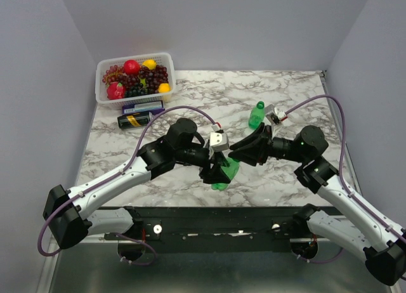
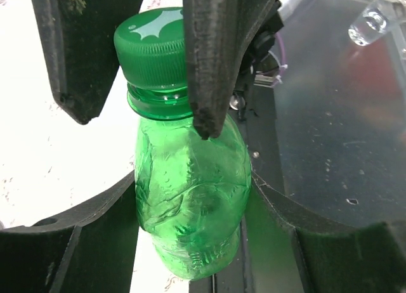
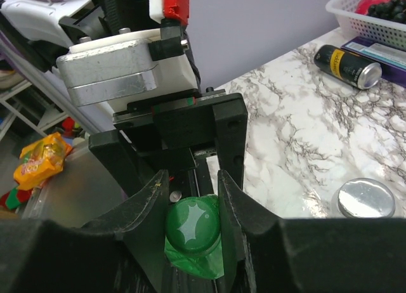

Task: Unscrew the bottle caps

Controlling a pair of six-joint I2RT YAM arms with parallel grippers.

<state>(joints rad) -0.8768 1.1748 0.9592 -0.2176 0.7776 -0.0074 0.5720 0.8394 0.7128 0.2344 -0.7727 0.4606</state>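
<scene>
My left gripper (image 1: 219,172) is shut on the body of a translucent green bottle (image 2: 190,198), held tilted above the table's near edge. Its dark green cap (image 3: 193,226) sits between the fingers of my right gripper (image 1: 236,147), which is shut on it from the side; the cap also shows in the left wrist view (image 2: 152,42). A second green bottle (image 1: 255,114) with its green cap on stands upright behind the right wrist. A silvery-grey cap (image 3: 366,198) shows on the table in the right wrist view; the bottle under it is hidden.
A white basket (image 1: 101,84) of toy fruit stands at the back left. In front of it lie a blue box (image 1: 143,106) and a dark can with a yellow label (image 1: 134,120). Grey walls close in both sides.
</scene>
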